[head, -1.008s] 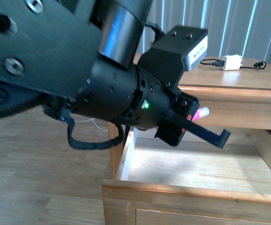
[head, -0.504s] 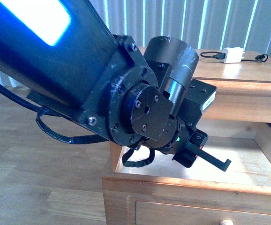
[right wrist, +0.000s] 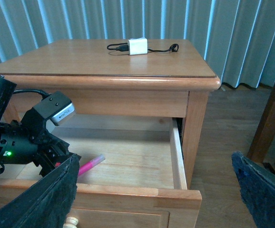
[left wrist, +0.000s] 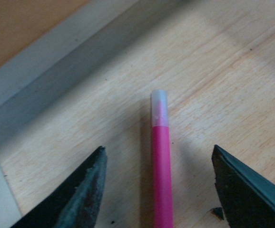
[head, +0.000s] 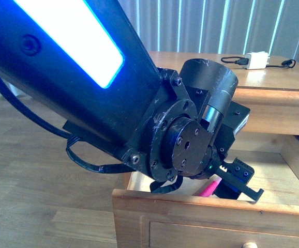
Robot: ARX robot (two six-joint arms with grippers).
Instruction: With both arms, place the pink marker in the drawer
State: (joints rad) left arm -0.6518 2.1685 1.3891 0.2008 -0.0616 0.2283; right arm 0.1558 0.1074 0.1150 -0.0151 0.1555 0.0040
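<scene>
The pink marker (left wrist: 161, 166) lies flat on the pale floor of the open top drawer (left wrist: 213, 71), white cap end pointing away from the wrist. My left gripper (left wrist: 159, 151) is open, with one finger on each side of the marker and not touching it. In the front view the left arm fills the picture, its gripper (head: 245, 183) low inside the drawer (head: 191, 204) beside the marker (head: 208, 188). My right gripper (right wrist: 155, 156) is open and empty, in front of and above the drawer's front rim (right wrist: 128, 192). The right wrist view also shows the marker (right wrist: 91, 165) and the left gripper (right wrist: 56, 156).
A white charger (head: 256, 59) with a black cable lies on the cabinet top; it also shows in the right wrist view (right wrist: 138, 46). A knob of the open drawer (head: 249, 245) shows below. A dark wooden post (right wrist: 270, 109) stands right of the cabinet. Blinds hang behind.
The left arm has come down into the drawer. The marker, held above the drawer a second ago, now lies on the drawer floor between the open jaws.
</scene>
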